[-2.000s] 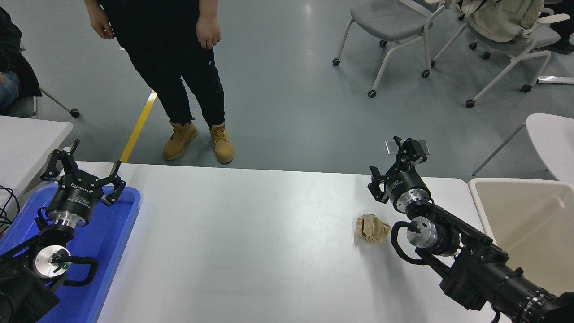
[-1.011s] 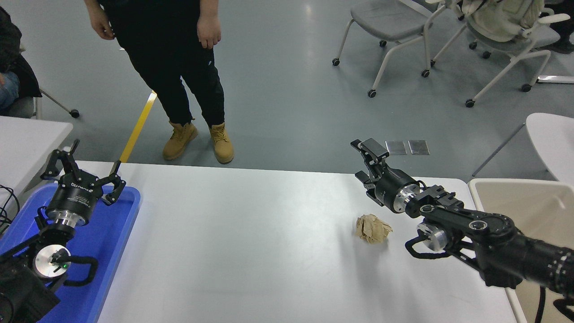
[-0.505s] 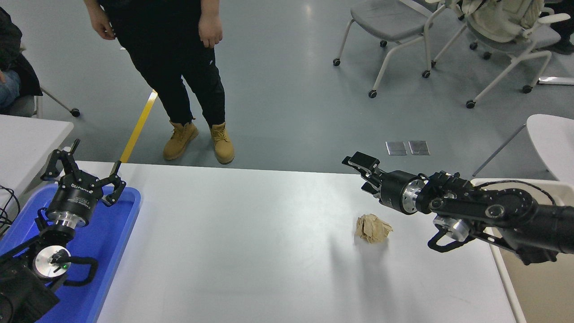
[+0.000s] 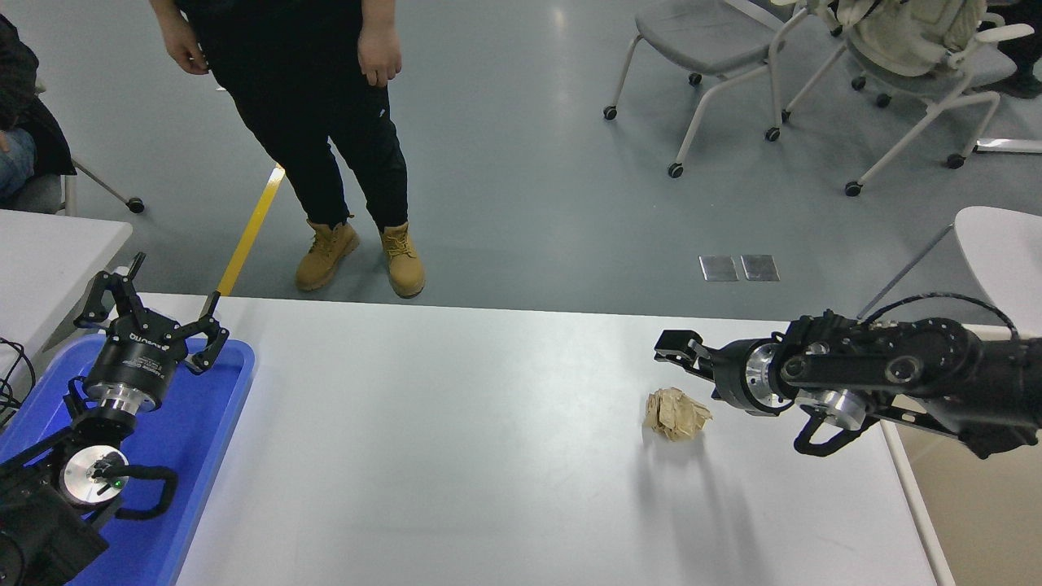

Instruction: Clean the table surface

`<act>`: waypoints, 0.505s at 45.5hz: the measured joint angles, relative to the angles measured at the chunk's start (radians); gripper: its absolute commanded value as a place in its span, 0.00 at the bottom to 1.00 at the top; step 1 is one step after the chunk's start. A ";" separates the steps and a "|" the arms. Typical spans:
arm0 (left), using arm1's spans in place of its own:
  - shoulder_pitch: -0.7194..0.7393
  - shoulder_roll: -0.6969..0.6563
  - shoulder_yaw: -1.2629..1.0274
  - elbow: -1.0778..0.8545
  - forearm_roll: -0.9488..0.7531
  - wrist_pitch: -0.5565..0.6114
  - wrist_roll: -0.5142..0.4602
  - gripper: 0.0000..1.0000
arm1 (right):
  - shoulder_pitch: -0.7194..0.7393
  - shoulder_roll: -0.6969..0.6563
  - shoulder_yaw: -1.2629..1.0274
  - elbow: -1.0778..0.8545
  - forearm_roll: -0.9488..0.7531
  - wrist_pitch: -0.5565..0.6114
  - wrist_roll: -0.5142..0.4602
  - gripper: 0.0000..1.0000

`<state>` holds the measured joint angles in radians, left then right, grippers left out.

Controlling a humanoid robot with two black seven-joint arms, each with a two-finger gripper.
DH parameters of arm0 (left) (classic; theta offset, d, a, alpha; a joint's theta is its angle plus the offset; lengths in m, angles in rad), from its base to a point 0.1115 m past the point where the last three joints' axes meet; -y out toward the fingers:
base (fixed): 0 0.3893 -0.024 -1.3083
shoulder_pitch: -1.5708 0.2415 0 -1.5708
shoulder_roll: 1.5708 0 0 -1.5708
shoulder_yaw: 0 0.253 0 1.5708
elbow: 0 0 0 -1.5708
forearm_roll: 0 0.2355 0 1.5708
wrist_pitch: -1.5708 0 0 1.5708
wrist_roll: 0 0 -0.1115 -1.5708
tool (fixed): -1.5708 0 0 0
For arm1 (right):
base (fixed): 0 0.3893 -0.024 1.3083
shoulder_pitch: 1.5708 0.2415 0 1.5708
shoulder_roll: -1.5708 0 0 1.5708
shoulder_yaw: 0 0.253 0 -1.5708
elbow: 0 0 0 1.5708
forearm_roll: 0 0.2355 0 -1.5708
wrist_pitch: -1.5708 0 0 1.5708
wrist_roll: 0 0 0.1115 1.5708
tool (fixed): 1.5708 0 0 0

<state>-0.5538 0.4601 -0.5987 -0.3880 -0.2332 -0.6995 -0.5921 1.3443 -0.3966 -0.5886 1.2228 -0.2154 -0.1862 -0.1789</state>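
The table surface (image 4: pixel 456 439) is a wide white top that fills the lower picture. A crumpled ball of brown paper (image 4: pixel 676 413) lies on it at the right. My right arm reaches in from the right edge and lies nearly level, pointing left. Its gripper (image 4: pixel 680 350) hangs open just above and behind the paper ball, not touching it, with nothing between the fingers. My left gripper (image 4: pixel 151 305) stays parked at the lower left, open and empty over a blue tray (image 4: pixel 203 423).
A beige bin (image 4: pixel 969 496) stands off the table's right end, under my right arm. A person in black trousers and tan boots (image 4: pixel 358 252) stands at the far side. Small white tables (image 4: pixel 1005 252) and wheeled chairs (image 4: pixel 716 49) stand beyond.
My right arm swung from pointing away to pointing left and came down, bringing its gripper close over the paper ball. The paper ball and my left arm have not moved.
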 measured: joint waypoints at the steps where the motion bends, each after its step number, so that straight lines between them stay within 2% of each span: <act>1: 0.000 0.000 0.000 0.000 0.000 0.000 0.000 1.00 | 0.000 0.007 -0.006 -0.002 0.001 0.001 -0.001 1.00; 23: 0.000 0.000 -0.001 0.000 0.000 0.000 0.000 1.00 | -0.048 0.103 -0.049 -0.110 0.007 0.024 -0.038 1.00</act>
<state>-0.5538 0.4602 -0.5995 -0.3880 -0.2331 -0.6995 -0.5921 1.2967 -0.2940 -0.6381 1.1132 -0.2088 -0.1625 -0.2167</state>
